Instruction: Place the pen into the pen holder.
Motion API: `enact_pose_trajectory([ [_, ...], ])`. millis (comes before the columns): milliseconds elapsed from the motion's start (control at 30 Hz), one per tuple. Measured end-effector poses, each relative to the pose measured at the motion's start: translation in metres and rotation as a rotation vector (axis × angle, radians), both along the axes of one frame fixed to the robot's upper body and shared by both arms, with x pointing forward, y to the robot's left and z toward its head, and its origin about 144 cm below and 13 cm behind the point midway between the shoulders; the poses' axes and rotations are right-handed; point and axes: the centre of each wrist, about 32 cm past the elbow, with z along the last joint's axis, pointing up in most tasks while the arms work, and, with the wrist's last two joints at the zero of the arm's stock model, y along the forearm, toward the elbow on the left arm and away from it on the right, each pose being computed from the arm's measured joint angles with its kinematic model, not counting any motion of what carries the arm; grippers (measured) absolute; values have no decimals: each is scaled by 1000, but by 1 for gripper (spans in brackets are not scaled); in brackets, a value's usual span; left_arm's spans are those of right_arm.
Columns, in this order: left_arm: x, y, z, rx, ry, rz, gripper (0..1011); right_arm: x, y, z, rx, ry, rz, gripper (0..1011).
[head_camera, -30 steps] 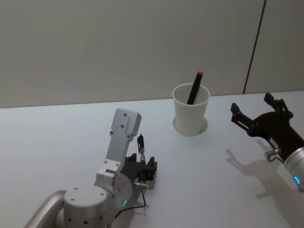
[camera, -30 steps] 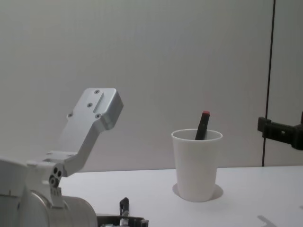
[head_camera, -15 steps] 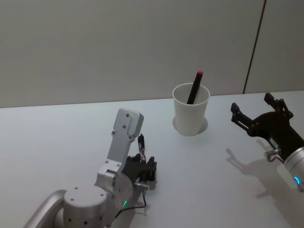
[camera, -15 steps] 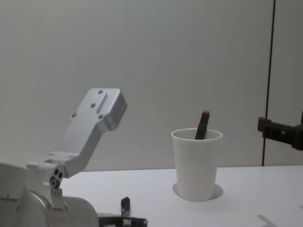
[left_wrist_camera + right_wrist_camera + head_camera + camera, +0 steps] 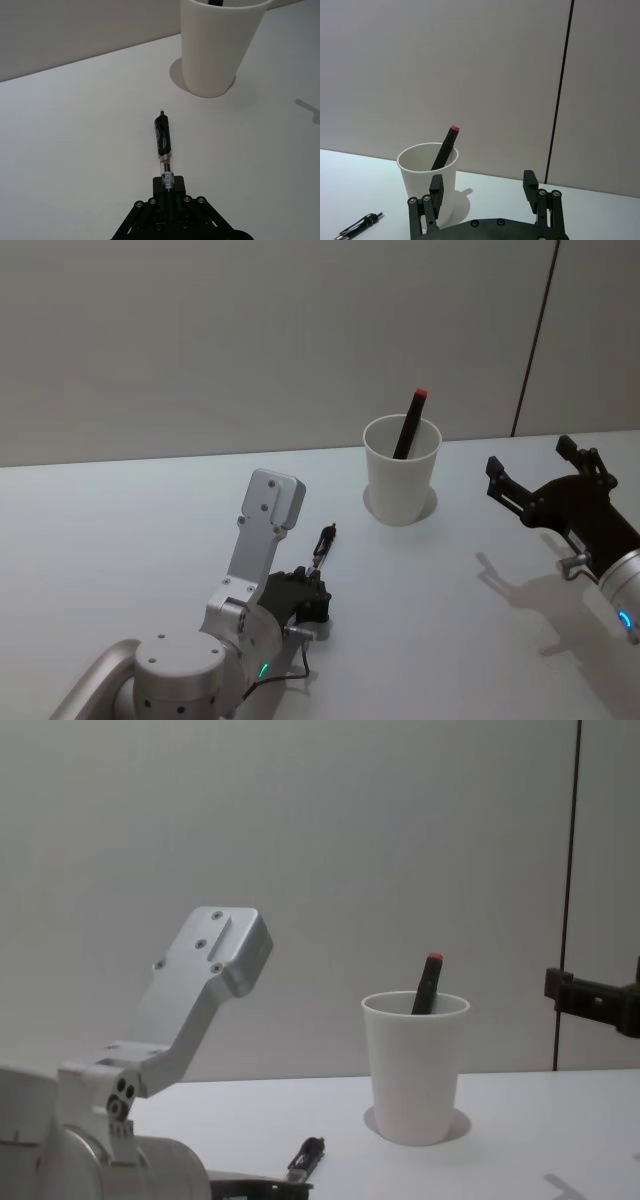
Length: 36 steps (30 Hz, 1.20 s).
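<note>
— Which way does the slim black-and-clear pen (image 5: 164,142) point?
— Its long axis runs from the left gripper (image 5: 168,186) forward and to the right, with the button end leading toward the plain white paper cup (image 5: 402,480). The gripper is clamped on the pen's clear front part. The black rear part sticks out free over the white surface (image 5: 120,530), well short of the cup. I cannot tell whether the button end touches the surface.
— What is in the cup?
— A dark stick-shaped pen with a red end (image 5: 410,425), leaning against the far rim, red end up.
— And the right gripper (image 5: 529,460)?
— It is to the cup's right, above the surface, fingers spread wide and holding nothing.
</note>
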Motion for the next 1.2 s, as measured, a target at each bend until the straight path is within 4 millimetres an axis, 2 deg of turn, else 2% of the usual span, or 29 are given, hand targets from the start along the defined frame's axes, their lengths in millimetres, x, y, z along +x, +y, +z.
enact_pose_trajectory([
  [567, -3, 6, 0, -29, -68, 62, 121, 0, 0, 0, 0, 0, 0, 1001],
  [1200, -9, 36, 12, -87, -315, 185, 121, 0, 0, 0, 0, 0, 0, 1001],
])
